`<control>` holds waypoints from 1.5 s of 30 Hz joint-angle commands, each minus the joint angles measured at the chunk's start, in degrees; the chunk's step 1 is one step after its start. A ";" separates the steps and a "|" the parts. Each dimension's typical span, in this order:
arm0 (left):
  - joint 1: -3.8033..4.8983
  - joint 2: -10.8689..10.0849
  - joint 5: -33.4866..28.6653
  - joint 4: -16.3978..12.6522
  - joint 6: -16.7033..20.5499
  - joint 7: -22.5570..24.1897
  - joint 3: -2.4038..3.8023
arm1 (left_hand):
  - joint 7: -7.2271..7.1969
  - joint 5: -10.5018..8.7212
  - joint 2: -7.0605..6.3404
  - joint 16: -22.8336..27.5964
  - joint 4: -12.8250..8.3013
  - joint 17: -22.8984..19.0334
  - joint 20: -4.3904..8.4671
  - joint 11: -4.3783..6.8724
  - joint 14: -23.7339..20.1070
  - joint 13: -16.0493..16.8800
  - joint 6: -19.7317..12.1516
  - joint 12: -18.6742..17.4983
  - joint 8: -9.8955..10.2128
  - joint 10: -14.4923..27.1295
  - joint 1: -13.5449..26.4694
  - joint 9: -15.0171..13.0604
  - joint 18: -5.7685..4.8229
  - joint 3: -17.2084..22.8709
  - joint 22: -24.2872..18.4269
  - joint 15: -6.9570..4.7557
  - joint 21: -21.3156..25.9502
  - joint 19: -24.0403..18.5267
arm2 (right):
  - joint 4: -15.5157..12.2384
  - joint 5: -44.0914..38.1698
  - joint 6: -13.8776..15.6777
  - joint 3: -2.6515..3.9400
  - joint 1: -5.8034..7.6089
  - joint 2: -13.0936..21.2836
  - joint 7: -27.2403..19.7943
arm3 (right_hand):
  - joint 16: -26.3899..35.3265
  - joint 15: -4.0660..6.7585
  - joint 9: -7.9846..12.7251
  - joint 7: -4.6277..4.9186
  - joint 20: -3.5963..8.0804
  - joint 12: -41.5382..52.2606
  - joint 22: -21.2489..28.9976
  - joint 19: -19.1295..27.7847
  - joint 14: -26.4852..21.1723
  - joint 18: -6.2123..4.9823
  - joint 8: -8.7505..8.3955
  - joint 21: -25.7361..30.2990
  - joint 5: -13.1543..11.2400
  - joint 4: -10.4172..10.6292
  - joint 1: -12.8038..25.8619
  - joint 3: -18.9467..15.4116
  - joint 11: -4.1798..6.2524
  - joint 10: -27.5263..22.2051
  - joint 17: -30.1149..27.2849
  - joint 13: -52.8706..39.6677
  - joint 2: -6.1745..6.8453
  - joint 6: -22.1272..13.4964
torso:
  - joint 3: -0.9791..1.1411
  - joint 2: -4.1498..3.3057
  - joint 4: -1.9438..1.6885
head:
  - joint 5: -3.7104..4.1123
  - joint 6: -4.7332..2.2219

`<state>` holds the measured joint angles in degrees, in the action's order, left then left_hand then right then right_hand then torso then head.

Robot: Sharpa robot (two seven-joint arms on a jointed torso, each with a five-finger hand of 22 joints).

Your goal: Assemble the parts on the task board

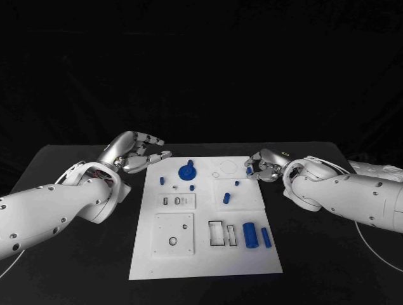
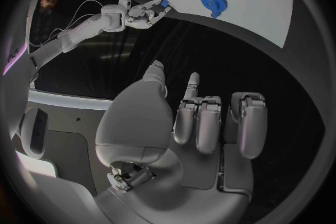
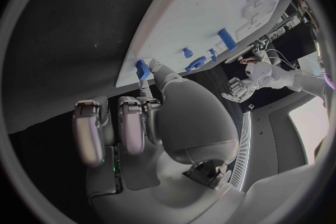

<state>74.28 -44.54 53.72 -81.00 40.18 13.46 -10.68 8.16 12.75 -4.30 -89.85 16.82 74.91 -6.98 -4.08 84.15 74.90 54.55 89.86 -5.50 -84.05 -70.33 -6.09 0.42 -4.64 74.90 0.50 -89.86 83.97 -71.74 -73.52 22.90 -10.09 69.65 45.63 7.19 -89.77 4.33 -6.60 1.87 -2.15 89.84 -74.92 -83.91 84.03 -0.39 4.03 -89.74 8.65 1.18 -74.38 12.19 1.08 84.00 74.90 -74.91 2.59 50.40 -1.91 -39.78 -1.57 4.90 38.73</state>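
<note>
Large blue cylinder point(image 1: 251, 234) lies on the task board point(image 1: 256, 262). Left robot hand point(image 1: 139, 154) is curled, empty; right robot hand point(image 1: 265, 166) pinches a small blue part point(image 1: 250, 170). No legible markings.

This looks like a robotics lab or test studio. A black table point(image 1: 73, 159) stands before a black backdrop that closes off the whole background. A white task board point(image 1: 155, 267) lies in the middle of the table, cut with slots and recesses and carrying small blue parts point(image 1: 250, 234), a bench test set-up rather than household or shop goods.
</note>
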 commanded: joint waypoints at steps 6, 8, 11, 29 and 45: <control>0.01 0.03 0.16 -0.10 -0.07 0.73 0.03 | -0.07 -0.37 0.59 -0.15 0.03 15.09 -0.38 -0.24 5.85 15.10 0.31 0.14 0.35 -5.95 -0.11 0.09 -0.42 0.31 15.10 0.23 -0.14 6.03 | 1.22 -3.16 -1.27 0.00 -0.35 -1.04 1.01 | -0.23 0.61 0.00 0.18 0.47 0.16 -15.08 -6.09 5.97 0.39 0.60 -0.26 0.50 -0.44 -1.05 0.19 0.61 6.00 15.10 -15.09 -0.36 1.61 | -0.05 0.05 0.05 | -0.26 0.11; 0.01 0.02 0.16 -0.08 -0.08 0.72 0.03 | -0.07 -0.37 0.59 -0.15 0.03 15.09 -0.38 -0.24 5.85 15.10 0.31 0.14 0.35 -5.95 -0.11 0.09 -0.42 0.31 15.10 0.23 -0.14 6.03 | 1.38 -3.34 -1.17 0.00 -0.37 -1.13 1.16 | -0.23 0.62 -0.01 0.20 0.49 0.16 -15.08 -6.09 5.97 0.39 0.63 -0.26 0.54 -0.45 -1.09 0.22 0.61 6.00 15.10 -15.09 -0.41 1.77 | -0.03 0.02 0.05 | -0.27 0.09; 0.01 0.01 0.16 -0.05 -0.08 0.74 0.03 | -0.07 -0.37 0.59 -0.15 0.03 15.09 -0.38 -0.24 5.85 15.10 0.31 0.14 0.35 -5.95 -0.11 0.09 -0.42 0.31 15.10 0.23 -0.14 6.03 | 1.51 -3.50 -0.94 0.01 -0.39 -1.20 1.44 | -0.23 0.62 -0.01 0.22 0.50 0.16 -15.08 -6.09 5.97 0.39 0.65 -0.26 0.55 -0.44 -1.11 0.23 0.61 6.00 15.10 -15.09 -0.42 1.85 | 0.03 -0.03 0.06 | -0.28 0.05; -0.02 0.01 0.16 0.08 -0.20 0.86 0.03 | -0.07 -0.37 0.59 -0.15 0.03 15.09 -0.38 -0.24 5.85 15.10 0.31 0.14 0.35 -5.95 -0.11 0.09 -0.42 0.31 15.10 0.23 -0.14 6.03 | 1.51 -3.75 0.59 0.01 -0.41 -1.45 1.70 | -0.23 0.62 0.24 0.53 0.54 0.16 -15.08 -6.09 5.97 0.39 0.23 -0.26 0.53 -0.51 -1.11 0.04 0.50 6.00 15.10 -15.09 -0.06 1.53 | 0.02 0.02 0.00 | -0.31 0.05; -0.04 -0.09 0.16 0.05 -0.21 0.94 0.03 | -0.06 -0.40 0.81 -0.15 0.02 15.09 -0.37 -0.24 5.85 15.10 0.32 0.14 0.43 -5.95 -0.30 0.10 -0.42 0.37 15.10 0.23 -0.14 6.03 | 1.52 -3.98 1.17 0.01 -0.48 -1.50 2.12 | -0.23 0.58 0.26 0.74 0.54 0.16 -15.08 -6.09 5.97 0.39 0.33 -0.26 0.51 -0.41 -1.04 -0.02 0.38 6.00 15.10 -15.09 -0.10 2.05 | -0.01 0.06 0.21 | -0.34 0.19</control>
<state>74.24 -44.68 53.72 -80.86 40.16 13.67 -10.68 8.16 12.52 -3.92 -89.85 16.82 74.94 -6.98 -4.08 84.15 74.93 54.55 89.86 -5.27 -84.05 -70.71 -6.03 0.42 -4.64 74.94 0.50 -89.86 83.97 -70.20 -76.62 23.74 -10.06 69.23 44.20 8.89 -89.77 4.73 -6.44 2.46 -1.95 89.84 -74.95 -84.11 84.03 -0.39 4.41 -89.74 8.87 1.02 -75.19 12.34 1.47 84.00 74.93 -74.92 2.35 52.02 -1.90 -39.74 -1.45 4.48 38.89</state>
